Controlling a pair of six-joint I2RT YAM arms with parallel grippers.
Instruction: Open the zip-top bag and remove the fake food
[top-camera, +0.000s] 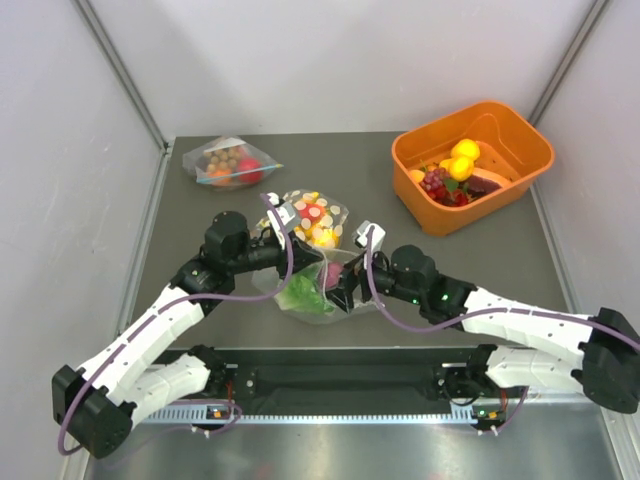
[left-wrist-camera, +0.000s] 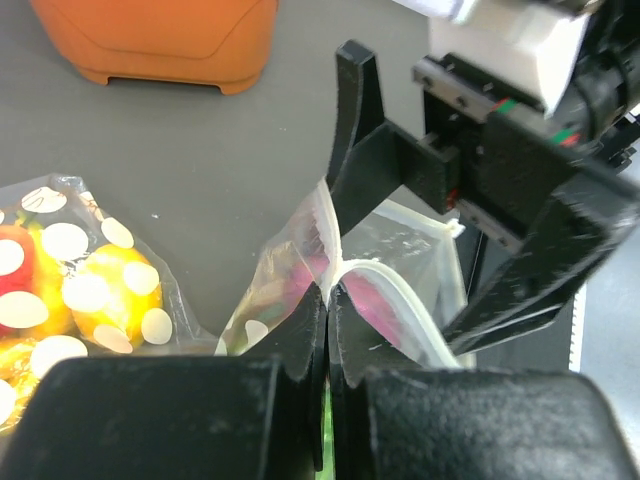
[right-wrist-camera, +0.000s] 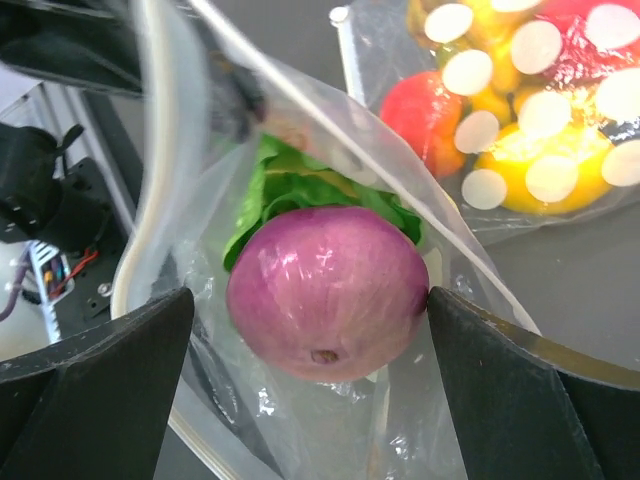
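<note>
While the left pincer (left-wrist-camera: 327, 320) pinches its rim, the zip-top bag (left-wrist-camera: 290, 270) gapes open.
Shut on that lip, it holds the mouth off the bench (top-camera: 480, 260) so the right pincer (right-wrist-camera: 310, 315), fingers spread wide, can straddle the purple onion (right-wrist-camera: 325, 285); green lettuce (right-wrist-camera: 300, 185) sits behind, both inside the bag.

Three bags: zip-top bag (top-camera: 296, 298), dotted bag (top-camera: 315, 215), plain bag (top-camera: 228, 163); one orange bin (top-camera: 470, 210); one onion (right-wrist-camera: 328, 300); one lettuce (right-wrist-camera: 295, 185)

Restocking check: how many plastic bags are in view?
3: a plain clear bag far left, a dotted bag of yellow and red pieces centre, the zip-top bag just nearer than that.
</note>
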